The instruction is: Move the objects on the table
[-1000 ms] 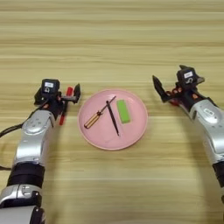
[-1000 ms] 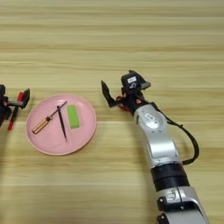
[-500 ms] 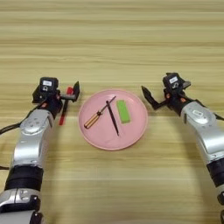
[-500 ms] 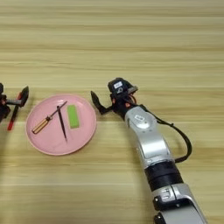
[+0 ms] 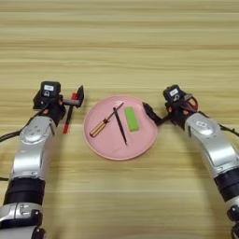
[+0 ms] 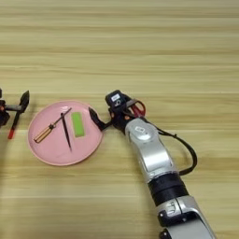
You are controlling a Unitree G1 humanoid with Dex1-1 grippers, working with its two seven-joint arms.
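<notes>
Nearest, both forearms are seen entering from the bottom edge onto the bench (image 5: 119, 56).

The pink plate (image 5: 109, 148) lies at mid-bench. On it are seen an orange-handled screwdriver (image 5: 103, 127), a black pen (image 5: 120, 126) and a green block (image 5: 131, 118); the screwdriver's shaft and the pen are crossed at their upper ends, and the block lies just beside them to the right.

The right hand (image 5: 161, 113) is placed at the plate's right rim, one black finger (image 5: 150, 112) touching or just over the rim. The hand is wide open.

The left hand (image 5: 74, 99) is placed just left of the plate over the red-capped marker (image 5: 69, 118), which lies on the bench. One finger is seen raised; the marker is not gripped.

Progress, as judged: nothing appears lifted; the plate and marker both rest on the wood, so the moving remains to be done.

Surface: light wood, horizontal grain stripes, bare beyond the plate. No room is shown.
</notes>
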